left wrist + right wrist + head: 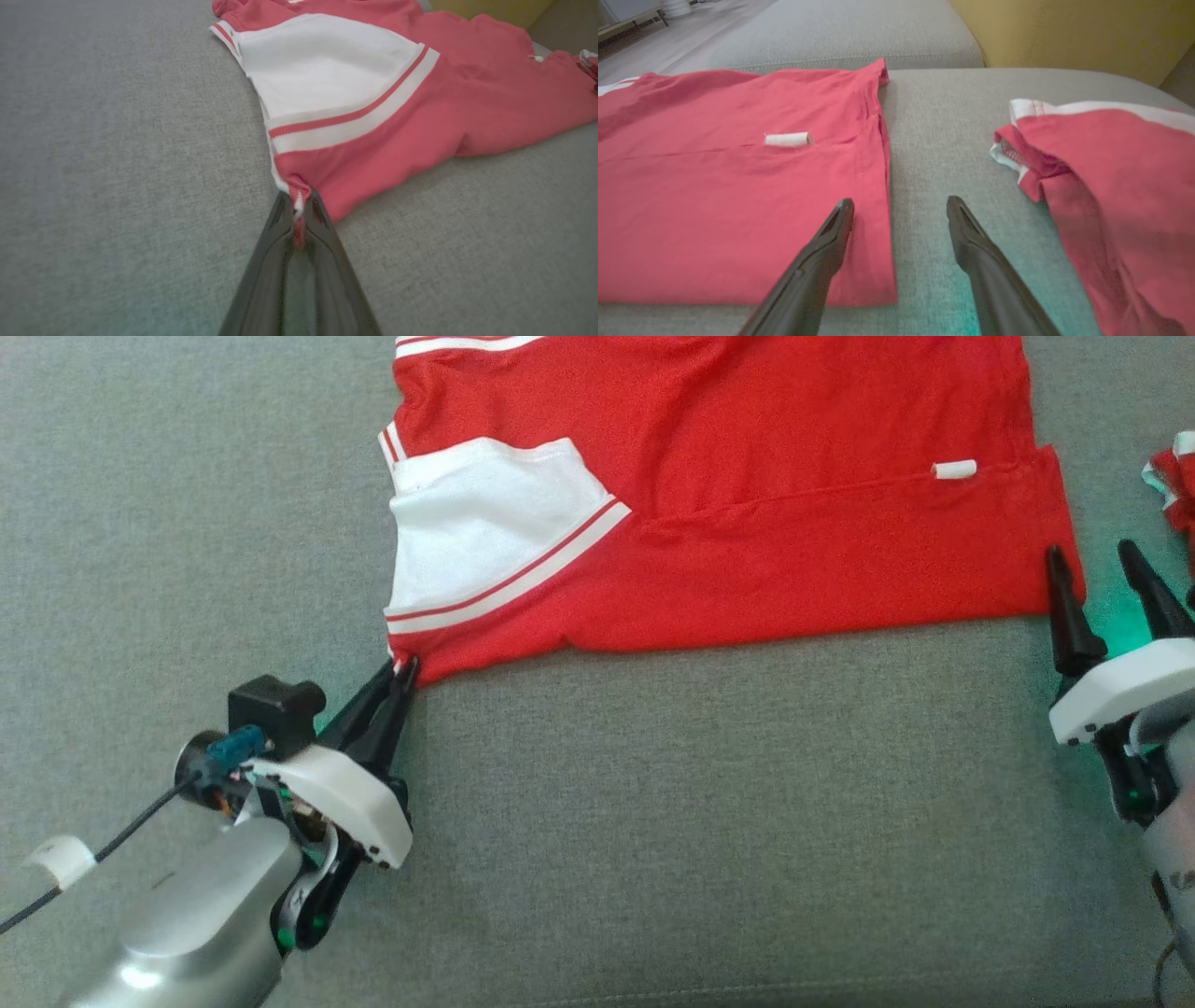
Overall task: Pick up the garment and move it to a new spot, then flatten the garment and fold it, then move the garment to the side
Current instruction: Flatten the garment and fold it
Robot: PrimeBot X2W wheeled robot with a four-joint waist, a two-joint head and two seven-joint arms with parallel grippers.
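The garment (747, 504) is a red shirt with a white, red-striped sleeve, spread flat on the grey cushion. My left gripper (401, 670) is shut on the garment's near left corner; in the left wrist view the red and white hem (299, 196) is pinched between the dark fingers (275, 261) of that gripper (299, 198). My right gripper (1094, 558) stands open at the near right corner. One of its fingers (831, 238) lies over the garment's (714, 196) right edge, the other (971, 238) over bare cushion, in the right wrist view of the gripper (900, 204). A small white tag (789, 138) sits on the fabric.
A second red and white garment (1111, 186) lies crumpled just right of my right gripper, seen at the head view's right edge as a red bundle (1178, 476). The grey cushion (700, 821) stretches wide in front. A yellow backrest (1064, 32) rises behind.
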